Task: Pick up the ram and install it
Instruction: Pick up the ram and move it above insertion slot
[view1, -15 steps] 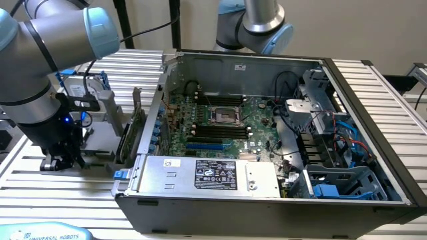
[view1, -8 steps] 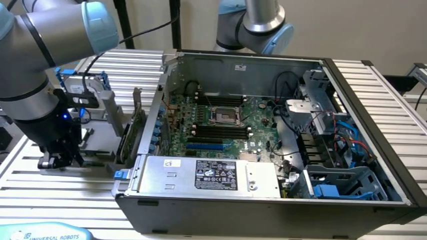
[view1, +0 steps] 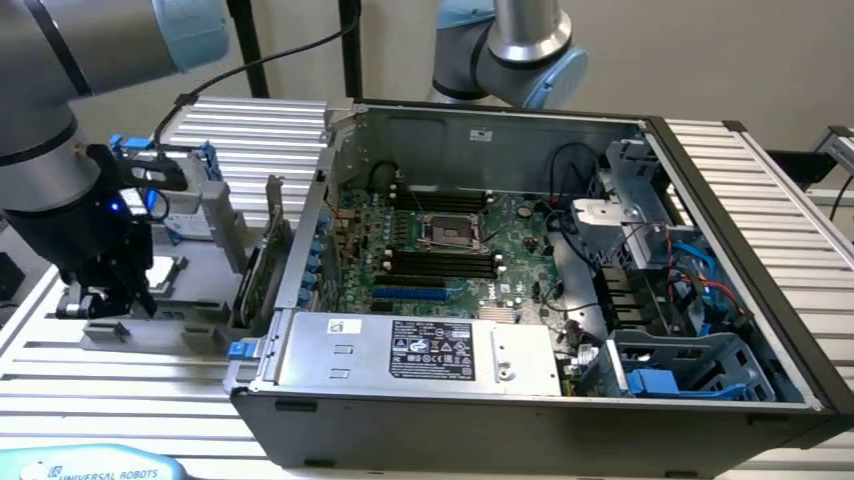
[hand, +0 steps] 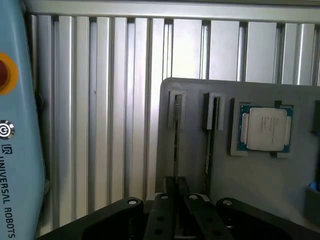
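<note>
The ram (hand: 176, 135) is a thin stick seen edge-on, standing in a slot of a grey holder (hand: 190, 90). My gripper (hand: 176, 182) sits over the middle of it, its two black fingers pressed close on either side of the stick. In the exterior view, my gripper (view1: 114, 298) hangs low over the grey holder (view1: 187, 335) at the exterior view's left, outside the open computer case. The motherboard (view1: 447, 235) lies inside the case with its black memory slots (view1: 434, 265) showing.
A second thin stick (hand: 212, 135) stands in the neighbouring slot, and a processor chip (hand: 265, 129) lies in a pocket beyond it. A green expansion card (view1: 274, 255) stands upright between holder and case wall. A blue teach pendant (view1: 87, 465) lies near the front edge.
</note>
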